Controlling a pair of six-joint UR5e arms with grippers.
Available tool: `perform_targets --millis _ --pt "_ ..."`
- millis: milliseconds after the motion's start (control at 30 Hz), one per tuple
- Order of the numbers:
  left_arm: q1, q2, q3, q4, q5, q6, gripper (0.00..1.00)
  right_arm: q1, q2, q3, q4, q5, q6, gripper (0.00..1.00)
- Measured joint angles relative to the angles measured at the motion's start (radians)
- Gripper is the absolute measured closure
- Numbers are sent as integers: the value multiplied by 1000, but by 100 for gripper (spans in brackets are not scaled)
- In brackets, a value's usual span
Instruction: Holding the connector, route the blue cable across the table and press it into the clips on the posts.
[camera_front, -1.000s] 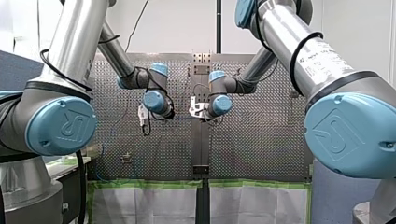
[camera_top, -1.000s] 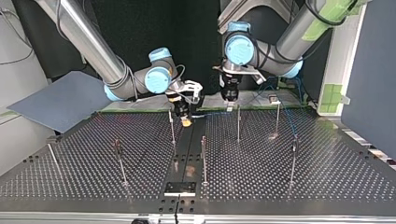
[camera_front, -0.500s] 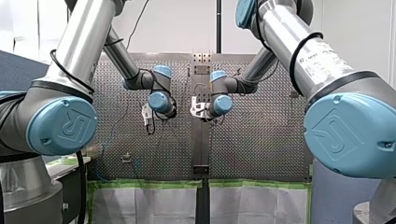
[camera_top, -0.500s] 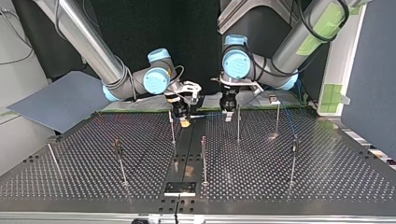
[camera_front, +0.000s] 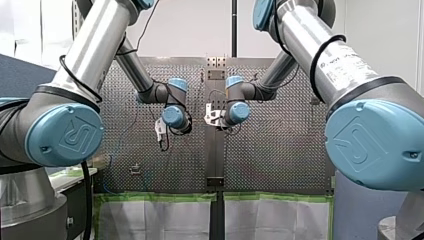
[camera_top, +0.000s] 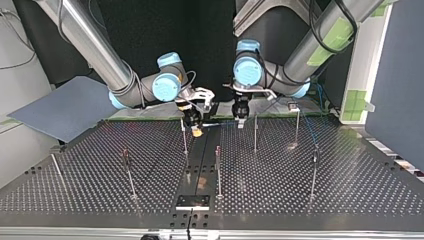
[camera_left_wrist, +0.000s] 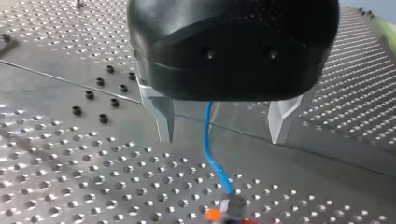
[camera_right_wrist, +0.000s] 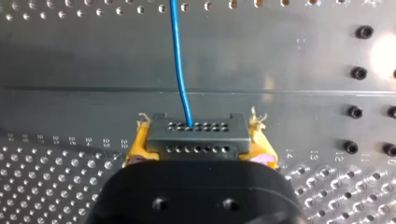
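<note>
The dark grey connector (camera_right_wrist: 196, 135) sits between the yellow pads (camera_right_wrist: 140, 144) of my right gripper (camera_right_wrist: 198, 149), which is shut on it. From the connector the blue cable (camera_right_wrist: 180, 65) runs straight ahead over the table. In the top view my right gripper (camera_top: 196, 127) hangs low near the middle post (camera_top: 184, 137). My left gripper (camera_top: 240, 122) is close beside it. In the left wrist view my left gripper (camera_left_wrist: 222, 126) is open, its metal fingers (camera_left_wrist: 161, 116) standing either side of the blue cable (camera_left_wrist: 212, 154) without touching it. The connector (camera_left_wrist: 229, 207) shows just beyond them.
Several thin posts stand on the perforated table (camera_top: 350, 190), among them one (camera_top: 255, 132) beside my left gripper, one (camera_top: 218, 170) nearer the camera and one (camera_top: 314, 170) at the top view's right. A slack run of blue cable (camera_top: 307, 132) passes that side.
My left arm has moved toward my right gripper, leftward in the top view, and a little lower, staying open. My right gripper has kept the connector almost still.
</note>
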Motion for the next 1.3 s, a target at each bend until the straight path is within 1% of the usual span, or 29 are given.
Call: perform_targets --millis 167,300,467,567,700,733,767,800,867,900,933,967,1167,1300 --pt "1 0 25 10 -1 -4 0 -1 0 0 -1 -7 -1 100" --pt "5 -7 44 4 6 -7 0 -2 0 0 -2 -14 1 100" --pt "8 -46 83 -29 15 -8 0 -2 0 0 -3 -19 4 100" --pt "10 -58 93 -38 10 -8 0 -2 -1 0 -3 -20 5 100" --pt "10 -62 96 -46 -11 -10 0 -2 -1 0 -3 -21 5 100" --pt "9 -62 96 -46 -17 -10 5 -2 -1 0 -3 -21 5 100" --pt "8 -62 96 -46 -23 -10 19 -2 -1 0 -3 -21 5 100" --pt "7 -62 96 -46 -28 -9 19 -2 -1 0 -3 -21 5 100" --pt "4 -62 97 -45 -39 -8 65 -2 -1 0 -3 -21 5 100" --pt "2 -62 97 -45 -44 -6 65 -2 -1 -1 -2 -21 4 100" --pt "0 -62 97 -44 -50 -4 80 -2 -1 -1 -2 -21 3 100" --pt "-2 -62 97 -44 -53 -4 100 -2 -2 -1 -2 -21 2 100" --pt "-7 -61 97 -45 -60 -5 100 -2 -6 -2 0 -21 3 100" --pt "-7 -51 97 -51 -60 -7 100 -3 -27 -2 0 -21 5 100"
